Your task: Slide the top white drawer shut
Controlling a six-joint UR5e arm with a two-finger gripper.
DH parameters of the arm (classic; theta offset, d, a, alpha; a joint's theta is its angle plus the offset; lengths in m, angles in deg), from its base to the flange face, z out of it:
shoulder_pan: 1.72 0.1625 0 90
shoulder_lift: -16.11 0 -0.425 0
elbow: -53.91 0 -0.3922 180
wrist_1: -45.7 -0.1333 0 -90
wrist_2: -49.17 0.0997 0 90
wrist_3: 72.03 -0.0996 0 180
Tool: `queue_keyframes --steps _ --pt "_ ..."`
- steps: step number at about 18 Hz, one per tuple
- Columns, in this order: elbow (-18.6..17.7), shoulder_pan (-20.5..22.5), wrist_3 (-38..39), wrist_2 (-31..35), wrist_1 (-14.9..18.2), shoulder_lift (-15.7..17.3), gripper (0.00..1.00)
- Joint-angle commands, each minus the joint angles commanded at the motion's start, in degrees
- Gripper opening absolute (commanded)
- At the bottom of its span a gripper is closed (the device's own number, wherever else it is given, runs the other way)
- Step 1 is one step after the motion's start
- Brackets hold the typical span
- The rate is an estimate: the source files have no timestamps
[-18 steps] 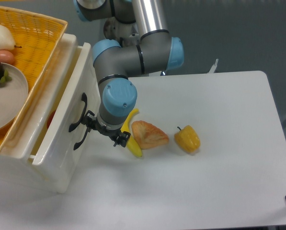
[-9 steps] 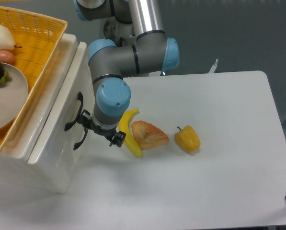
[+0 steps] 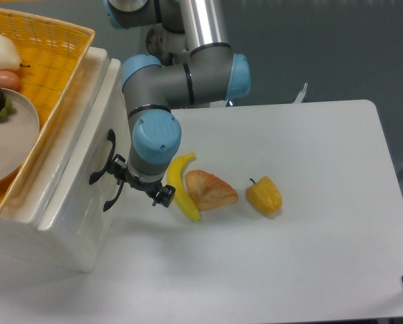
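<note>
While the arm bends down beside the top white drawer (image 3: 76, 196), its gripper (image 3: 139, 186) stays open.

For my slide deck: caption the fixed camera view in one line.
UR5e tool at the top white drawer, pushed nearly flush, with banana, bread and pepper on the table.

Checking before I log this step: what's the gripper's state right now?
Gripper: holding nothing, at the top white drawer front by its black handle; it is open.
</note>
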State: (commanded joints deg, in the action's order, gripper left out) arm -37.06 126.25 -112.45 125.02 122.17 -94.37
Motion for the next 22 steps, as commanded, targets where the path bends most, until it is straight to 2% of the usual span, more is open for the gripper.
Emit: queue_keyframes --steps 5,13,18,22 --pt "1.9 1.6 -2.5 2.8 -0.4 -0.1 1.0" --pt "2.1 7.0 -9.4 4.7 -0.5 0.9 1.0" --pt "2.2 10.6 -18.6 7.0 -0.2 1.3 1.0" --pt "2.3 11.4 -20.6 9.9 -0.3 2.0 1.0"
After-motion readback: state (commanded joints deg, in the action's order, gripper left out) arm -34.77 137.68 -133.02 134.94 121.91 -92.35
